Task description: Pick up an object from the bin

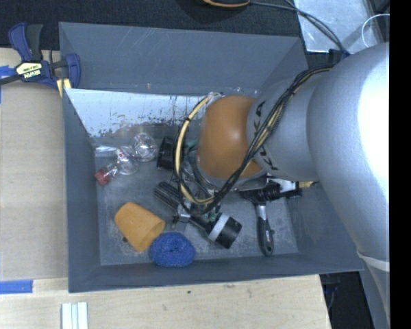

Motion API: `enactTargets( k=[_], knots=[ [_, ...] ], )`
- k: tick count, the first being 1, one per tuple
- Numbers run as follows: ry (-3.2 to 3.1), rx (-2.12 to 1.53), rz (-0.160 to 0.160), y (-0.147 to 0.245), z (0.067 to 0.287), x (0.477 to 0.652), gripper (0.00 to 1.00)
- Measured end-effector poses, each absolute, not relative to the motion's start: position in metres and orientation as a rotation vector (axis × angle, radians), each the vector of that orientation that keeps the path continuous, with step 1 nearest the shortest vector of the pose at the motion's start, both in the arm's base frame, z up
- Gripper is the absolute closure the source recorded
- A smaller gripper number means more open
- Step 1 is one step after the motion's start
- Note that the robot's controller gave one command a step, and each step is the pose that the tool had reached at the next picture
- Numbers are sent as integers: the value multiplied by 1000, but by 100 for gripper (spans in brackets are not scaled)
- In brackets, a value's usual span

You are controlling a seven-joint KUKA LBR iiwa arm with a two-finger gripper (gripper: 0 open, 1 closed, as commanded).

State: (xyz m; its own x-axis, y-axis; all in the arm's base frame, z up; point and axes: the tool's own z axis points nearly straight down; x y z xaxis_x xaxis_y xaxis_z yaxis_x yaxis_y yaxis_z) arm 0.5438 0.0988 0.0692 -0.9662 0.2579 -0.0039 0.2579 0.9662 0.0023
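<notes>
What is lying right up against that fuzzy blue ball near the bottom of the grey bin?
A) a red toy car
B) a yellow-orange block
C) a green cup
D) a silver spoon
B: the yellow-orange block lies just up and to the left of the blue ball, and their edges meet on the floor of the bin.

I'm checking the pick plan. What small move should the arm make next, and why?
Probably ease the gripper toward the black-and-white cylinder, the thing nearest it; the orange wedge and blue scrubber ball lie farther to the view's left. Whether it grips anything can't be seen.
</notes>
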Motion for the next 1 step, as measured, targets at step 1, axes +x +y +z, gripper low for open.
enactTargets(
  k=[1],
  knots=[
    [3109, 430, 3, 104, 70, 528, 100]
  ],
)
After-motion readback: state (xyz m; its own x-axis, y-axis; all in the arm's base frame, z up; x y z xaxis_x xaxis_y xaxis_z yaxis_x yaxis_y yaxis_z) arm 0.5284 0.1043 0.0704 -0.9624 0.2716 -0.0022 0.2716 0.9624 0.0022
